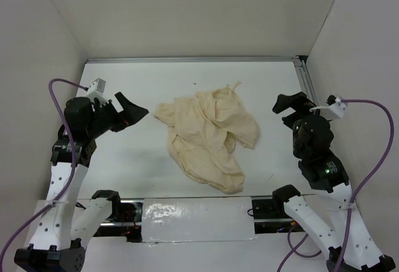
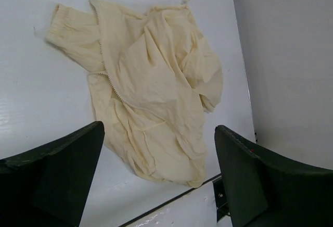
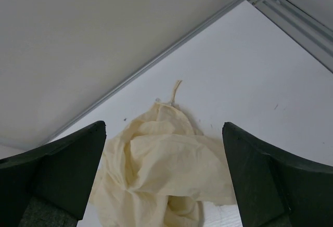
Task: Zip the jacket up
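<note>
Flanking a soft, rumpled cream-yellow jacket (image 1: 206,138) on the smooth white table (image 1: 124,153): left pincer (image 1: 136,112) at nine o'clock, right pincer (image 1: 288,106) at three, both spread wide, empty.

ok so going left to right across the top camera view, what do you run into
left gripper, open and off the fabric → jacket, crumpled mid-table → right gripper, open too, just past the jacket's right edge
</note>
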